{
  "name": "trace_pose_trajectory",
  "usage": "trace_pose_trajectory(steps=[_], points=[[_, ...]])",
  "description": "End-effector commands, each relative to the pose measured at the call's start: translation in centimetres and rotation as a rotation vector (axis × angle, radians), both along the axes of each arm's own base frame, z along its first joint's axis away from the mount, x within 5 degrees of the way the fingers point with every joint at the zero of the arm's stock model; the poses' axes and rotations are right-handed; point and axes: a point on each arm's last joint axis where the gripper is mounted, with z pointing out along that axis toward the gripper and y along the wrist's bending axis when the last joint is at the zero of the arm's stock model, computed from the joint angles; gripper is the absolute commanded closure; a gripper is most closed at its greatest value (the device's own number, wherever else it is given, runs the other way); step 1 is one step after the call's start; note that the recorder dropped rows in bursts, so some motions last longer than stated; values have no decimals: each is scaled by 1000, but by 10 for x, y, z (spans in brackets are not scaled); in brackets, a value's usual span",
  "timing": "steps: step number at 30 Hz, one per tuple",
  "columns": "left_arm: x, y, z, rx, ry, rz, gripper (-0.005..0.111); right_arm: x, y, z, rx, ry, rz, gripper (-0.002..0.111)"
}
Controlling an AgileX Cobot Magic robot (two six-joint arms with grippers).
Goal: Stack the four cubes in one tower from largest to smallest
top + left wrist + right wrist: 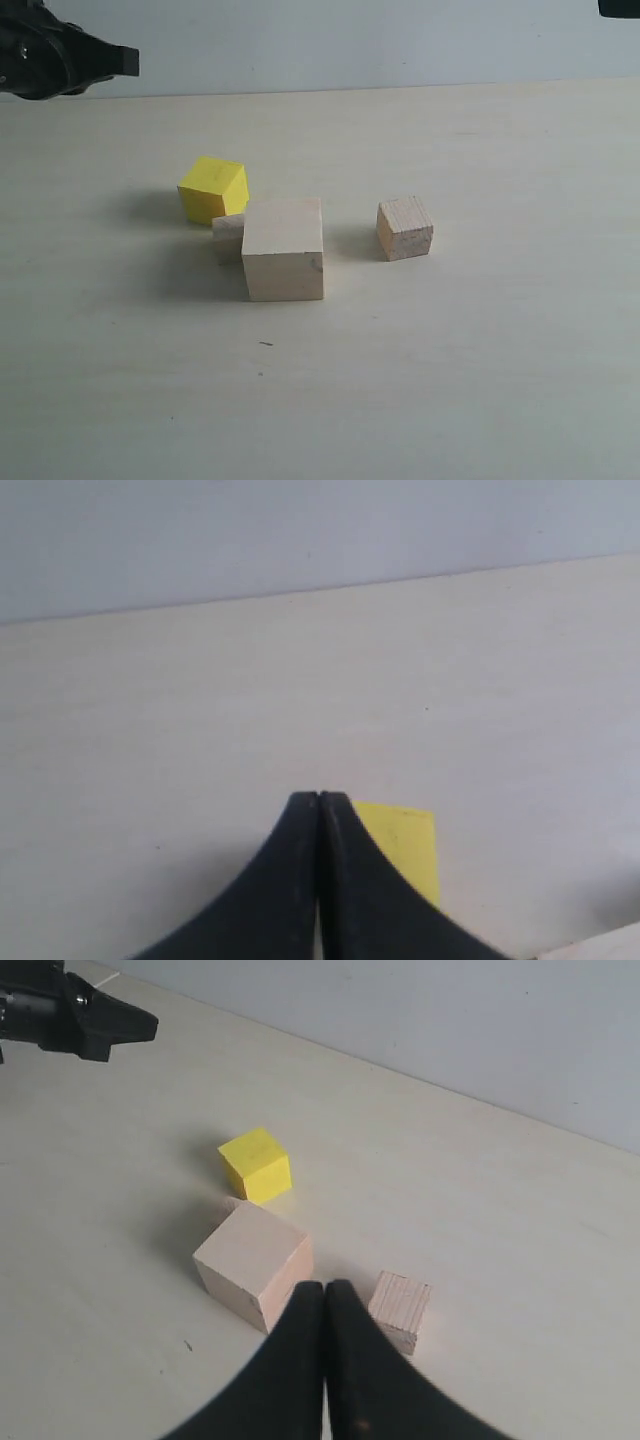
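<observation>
Spanning all views, a pale table (pixel 480 380) with a grey wall (pixel 350 40) behind it. Left gripper (pixel 318 800) is up at the far left of the exterior view, fingers pressed together with nothing between them, and the yellow cube (pixel 410 838) peeks out past its tips. Right gripper (pixel 325 1288) has its fingers pressed together too, empty, held clear of the cubes. All four cubes sit on the table, none stacked. Big pale wood cube (pixel 283 249) is central. The yellow cube is behind and left of it, apart. Smaller pale wood cube (pixel 404 228) is to its right with a clear gap. Tiny pale wood cube (pixel 228 236) sits between the yellow and the big one, partly hidden by the big cube's left edge. Cannot tell if they touch.
</observation>
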Motion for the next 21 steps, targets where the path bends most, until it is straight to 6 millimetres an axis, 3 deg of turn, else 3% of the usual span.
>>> trace_pose_trajectory(steps=[1,9,21], points=[[1,-4,-16,-48,98,13,107,-1,-1,-1,-3,4,-1,108],[8,-21,-63,-117,437,-44,107,-1,-1,-1,7,11,-9,108],[15,-41,-91,-301,647,-75,107,-1,-1,-1,7,11,-9,108]])
